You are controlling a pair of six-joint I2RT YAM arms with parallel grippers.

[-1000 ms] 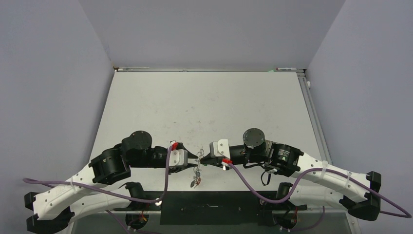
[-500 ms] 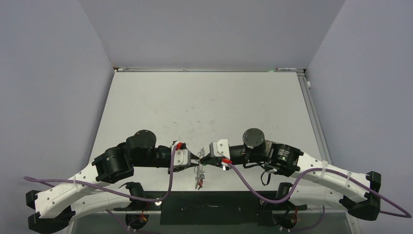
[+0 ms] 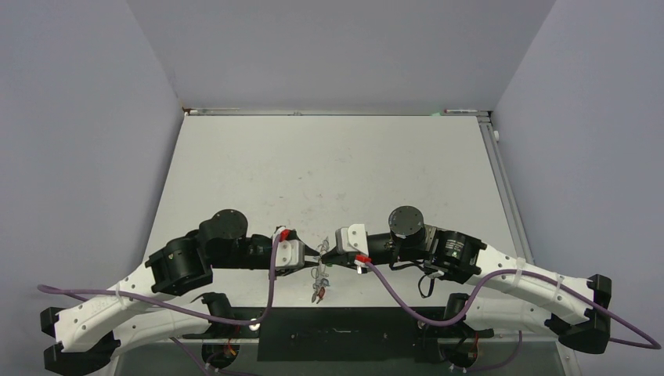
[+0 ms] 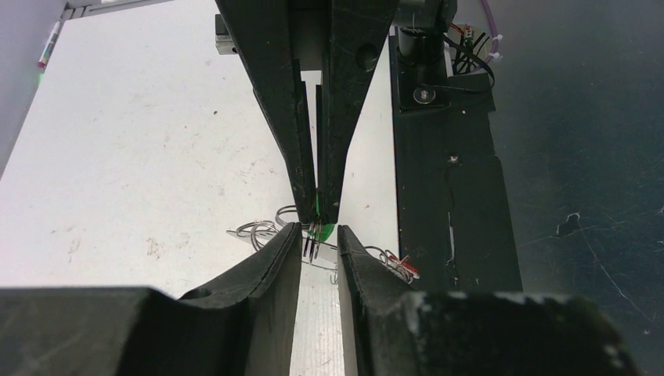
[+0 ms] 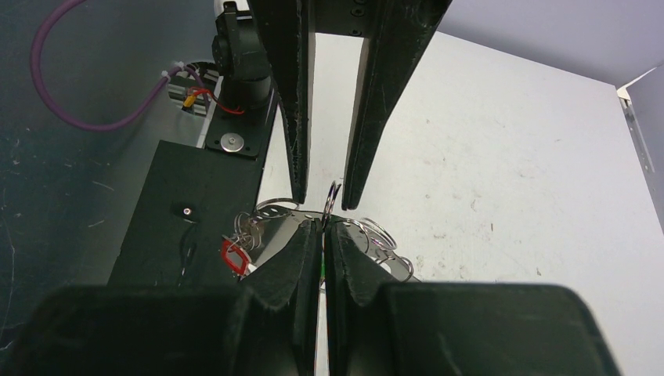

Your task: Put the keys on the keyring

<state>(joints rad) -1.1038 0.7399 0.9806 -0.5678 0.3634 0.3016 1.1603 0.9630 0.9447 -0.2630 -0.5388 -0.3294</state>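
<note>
Top external view has both arms folded in over the near edge of the table (image 3: 329, 172), left gripper (image 3: 313, 252) and right gripper (image 3: 330, 251) nose to nose. The keyring (image 3: 319, 274) dangles just below where they meet, a red tag (image 3: 317, 294) at the bottom of the cluster. From up here it is only a tangle of fine wire, and neither set of jaws can be read.

Left wrist camera fills that in. The right gripper comes down from the top of its picture with its fingers pressed together, and a green tag (image 4: 322, 228) is nipped at the very tips. So the green-tagged key is pinched there, though its metal blade is too small to make out. Loops of wire spread left of the fingertips, and the red tag lies off to the right over the dark base plate (image 4: 454, 188).

Right wrist camera gives the other side. The left gripper's two fingers stand a narrow gap apart, with a small split ring (image 5: 335, 196) upright and nearly edge-on in that gap. Whether either pad touches the ring, I cannot tell. More split rings (image 5: 377, 233) curl beside the right fingertips. The green tag shows to this camera only as a thin sliver between its own closed fingers.
</note>
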